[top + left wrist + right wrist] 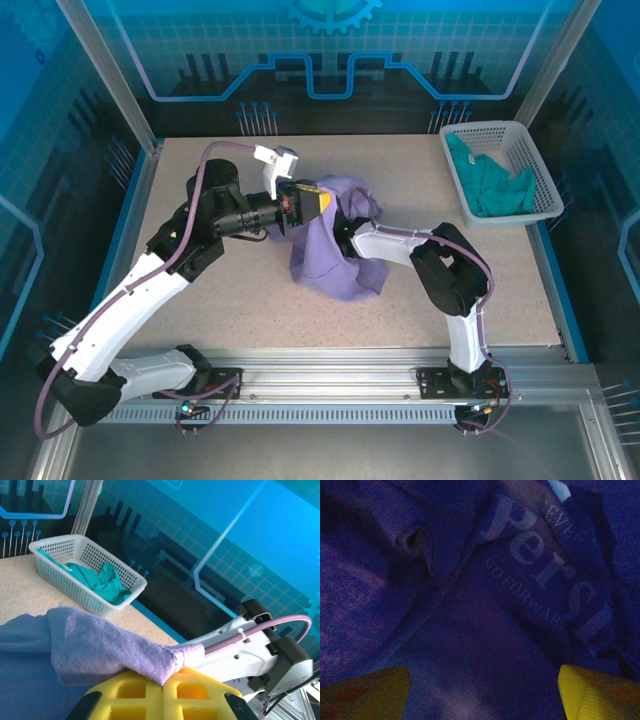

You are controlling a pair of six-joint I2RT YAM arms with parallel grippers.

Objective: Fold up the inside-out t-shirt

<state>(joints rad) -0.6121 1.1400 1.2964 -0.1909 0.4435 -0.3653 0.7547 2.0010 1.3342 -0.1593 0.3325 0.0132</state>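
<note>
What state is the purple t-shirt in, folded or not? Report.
Not folded: the t-shirt hangs bunched, pinched in the shut left gripper.

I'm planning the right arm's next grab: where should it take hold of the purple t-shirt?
Likely the raised seam ridge of the purple t-shirt, approached from inside the shirt, straight ahead of the open right gripper. It stands off the slack fabric, so the fingers can close across it.

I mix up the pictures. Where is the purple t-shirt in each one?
Top external: t-shirt mid-table, hanging from the left gripper.
Left wrist: t-shirt lower left, pinched in the left gripper.
Right wrist: t-shirt close up, dark, printed letters upper right.
Shared landmark: white basket, top and left wrist views.
</note>
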